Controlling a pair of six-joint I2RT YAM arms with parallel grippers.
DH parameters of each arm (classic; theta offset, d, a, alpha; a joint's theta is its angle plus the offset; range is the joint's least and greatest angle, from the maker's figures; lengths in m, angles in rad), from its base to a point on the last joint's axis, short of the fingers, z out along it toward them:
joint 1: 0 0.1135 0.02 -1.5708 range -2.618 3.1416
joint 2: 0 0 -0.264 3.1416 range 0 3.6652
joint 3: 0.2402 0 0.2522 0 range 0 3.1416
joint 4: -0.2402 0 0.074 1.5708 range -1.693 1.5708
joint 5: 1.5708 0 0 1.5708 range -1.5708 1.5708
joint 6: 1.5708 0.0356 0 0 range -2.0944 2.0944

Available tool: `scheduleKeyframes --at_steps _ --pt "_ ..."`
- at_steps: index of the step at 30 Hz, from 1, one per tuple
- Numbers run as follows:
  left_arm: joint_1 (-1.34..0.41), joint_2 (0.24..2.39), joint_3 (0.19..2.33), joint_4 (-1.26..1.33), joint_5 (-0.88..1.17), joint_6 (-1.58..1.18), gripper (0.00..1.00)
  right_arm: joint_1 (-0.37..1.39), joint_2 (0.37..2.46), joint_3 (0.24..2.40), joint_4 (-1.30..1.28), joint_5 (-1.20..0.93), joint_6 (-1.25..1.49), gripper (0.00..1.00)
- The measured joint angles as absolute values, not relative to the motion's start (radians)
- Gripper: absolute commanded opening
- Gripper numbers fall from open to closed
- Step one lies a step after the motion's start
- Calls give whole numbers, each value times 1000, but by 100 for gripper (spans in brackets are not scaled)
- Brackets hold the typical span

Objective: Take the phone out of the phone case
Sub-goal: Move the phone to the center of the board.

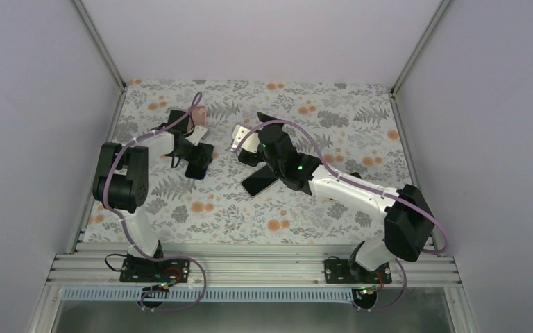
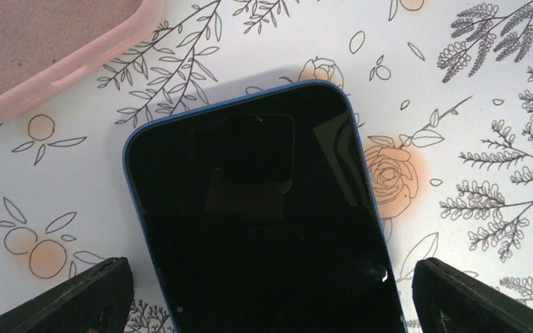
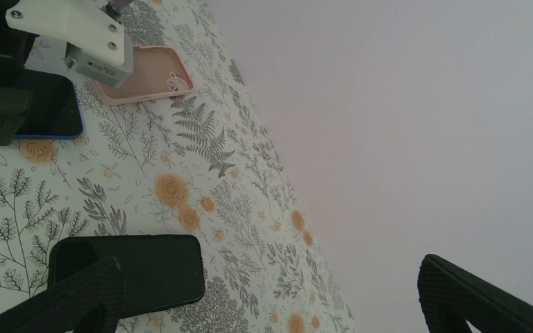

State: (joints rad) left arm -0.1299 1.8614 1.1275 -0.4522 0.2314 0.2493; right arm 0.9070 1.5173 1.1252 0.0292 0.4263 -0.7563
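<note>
**Left gripper (image 2: 271,267) astride the bare phone (image 2: 250,208); pink case (image 2: 41,48) empty beside it.**

The blue-edged phone lies screen-up on the desk (image 2: 493,104), apart from the pink case, whose bare interior faces up near the phone's top corner. Both grippers stand with jaws fully apart and hold nothing. The left gripper's fingers flank the phone's long edges with a gap showing on each side. The right gripper (image 3: 271,267) is near a second, black phone (image 3: 159,267) closer to the desk's middle. Judged from this layout, extraction from the pink case is complete, and the step in hand is closing the left gripper on the phone to shift and straighten it. Keep the gripper down and close the jaws on the phone's long edges, so that neither finger pushes the phone against the case. Whether the black phone sits in a dark case cannot be told; check before treating the task as finished.
</note>
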Motion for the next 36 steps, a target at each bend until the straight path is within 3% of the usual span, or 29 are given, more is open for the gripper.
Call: scheduleKeyframes --at_steps 7,21,31,36 --pt "-151 1865 1114 -404 174 233 100 907 1517 1125 29 426 -755 99" --pt "-146 1858 1075 -329 83 164 85 902 1517 1126 28 423 -754 99" --pt "-104 1858 1075 -330 79 151 86 900 1517 1126 28 420 -753 99" --pt "-87 1858 1076 -333 78 142 99 899 1517 1126 29 419 -753 99"
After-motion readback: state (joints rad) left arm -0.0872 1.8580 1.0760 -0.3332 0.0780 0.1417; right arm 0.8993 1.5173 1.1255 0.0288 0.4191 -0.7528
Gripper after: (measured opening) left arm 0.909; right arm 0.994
